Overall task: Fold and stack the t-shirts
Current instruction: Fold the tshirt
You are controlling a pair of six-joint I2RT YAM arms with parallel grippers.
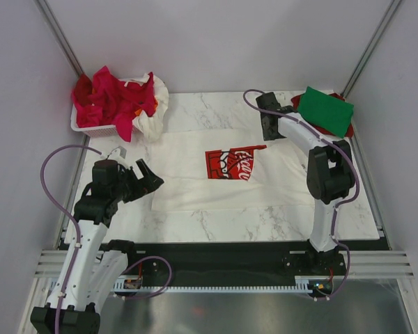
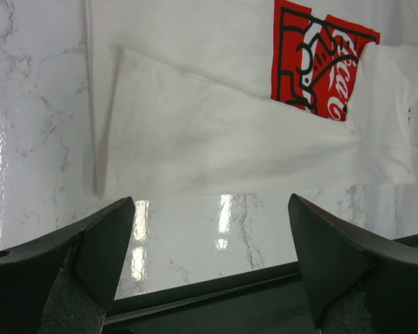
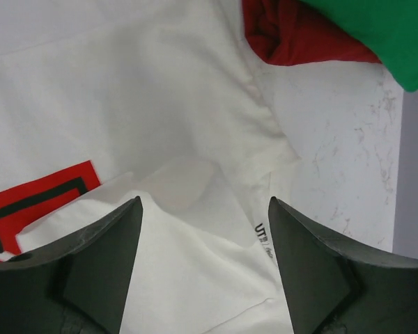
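Left gripper (image 2: 212, 205) at 8 o'clock, right gripper (image 3: 205, 209) at 1 o'clock, both standing apart, empty. Folded flap of white t-shirt (image 1: 195, 184) maybe unfolding, cotton being loose.

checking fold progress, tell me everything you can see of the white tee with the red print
The white t-shirt looks like soft cotton and lies flat on the marble table, partly folded: a white layer hides one side of its red and black chest print. Small printed lettering shows near the collar. The open right gripper hangs over that end; contact cannot be told. The open left gripper is apart from the opposite edge.
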